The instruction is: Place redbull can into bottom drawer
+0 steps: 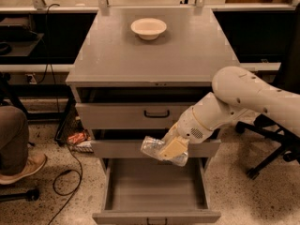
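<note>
The redbull can [154, 148], silver and crinkled, lies sideways in my gripper [168, 150], which is shut on it. The gripper hangs in front of the middle drawer, just above the back of the open bottom drawer [157, 191]. The bottom drawer is pulled out and shows a flat gray tray interior with nothing in it, and a small dark handle at its front edge. My white arm [243, 97] reaches in from the right.
A cream bowl [148, 28] sits at the back of the cabinet top [154, 55]. The top drawer [136, 115] is slightly open. A seated person's leg and shoe [18, 144] are at left, cables on the floor, an office chair base [272, 149] at right.
</note>
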Controlling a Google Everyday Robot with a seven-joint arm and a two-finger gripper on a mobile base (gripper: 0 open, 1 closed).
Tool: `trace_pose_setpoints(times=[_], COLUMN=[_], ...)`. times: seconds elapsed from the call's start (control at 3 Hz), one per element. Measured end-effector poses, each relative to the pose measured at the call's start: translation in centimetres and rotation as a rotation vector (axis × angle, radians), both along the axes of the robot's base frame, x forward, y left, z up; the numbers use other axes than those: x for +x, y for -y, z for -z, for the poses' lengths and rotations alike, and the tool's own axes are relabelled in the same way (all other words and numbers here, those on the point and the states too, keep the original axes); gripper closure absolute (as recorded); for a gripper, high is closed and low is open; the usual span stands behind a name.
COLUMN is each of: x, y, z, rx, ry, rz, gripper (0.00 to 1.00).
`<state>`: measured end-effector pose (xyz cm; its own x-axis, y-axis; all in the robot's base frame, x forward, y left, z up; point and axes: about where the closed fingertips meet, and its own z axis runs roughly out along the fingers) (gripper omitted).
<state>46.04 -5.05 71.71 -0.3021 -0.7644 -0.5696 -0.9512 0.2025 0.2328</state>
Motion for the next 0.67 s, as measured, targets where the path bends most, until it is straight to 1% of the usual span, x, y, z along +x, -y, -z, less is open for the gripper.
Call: trace_pose_setpoints(times=[0.33,0.67], x=[-0.1,-0.3], y=[0.1,0.9], z=[0.2,2.1], rx=[0.001,0.011], ry=[-0.001,-0.007], rz=[0.011,0.086], gripper=[1.0,1.0])
